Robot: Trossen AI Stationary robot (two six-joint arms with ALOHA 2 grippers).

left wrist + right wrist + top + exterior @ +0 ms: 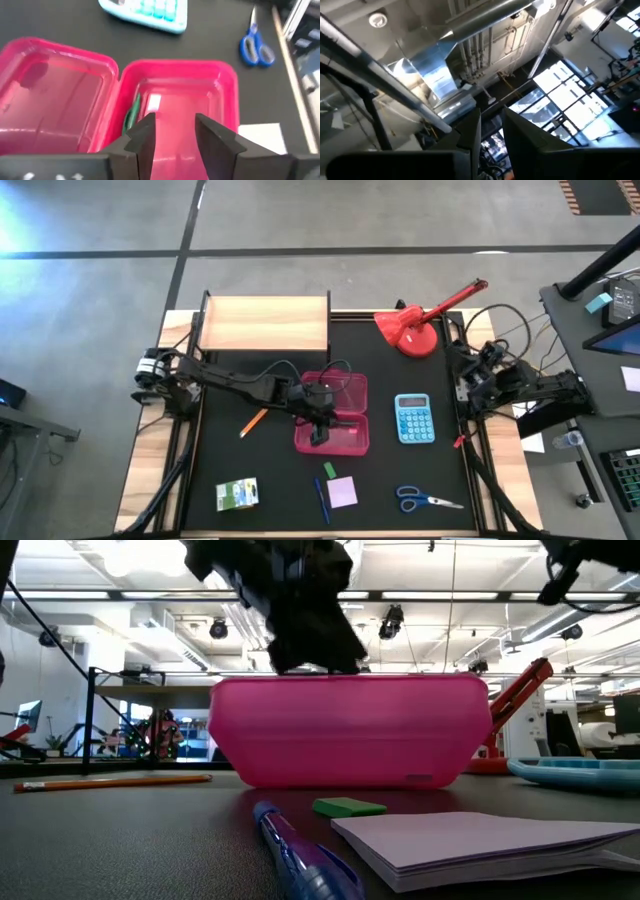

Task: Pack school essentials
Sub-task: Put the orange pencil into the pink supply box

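Observation:
A pink case lies open mid-table, its lid (336,392) beside its base (345,438). My left gripper (318,427) hovers open over the base (180,107), where a green pen (132,114) lies against one wall. On the mat around it lie the orange pencil (253,421), green eraser (330,471), blue pen (322,502), lilac sticky-note pad (342,491), blue-handled scissors (428,501) and green-and-white box (237,494). My right gripper (491,131) waits at the table's right edge, pointing up at the ceiling, its fingers slightly apart.
The light-blue calculator (414,418) sits right of the case. The red desk lamp (420,326) stands at the far right. A wooden-topped shelf stands at the far edge. In the low view the pen (300,852), eraser (348,806) and pad (480,838) lie before the case (350,730).

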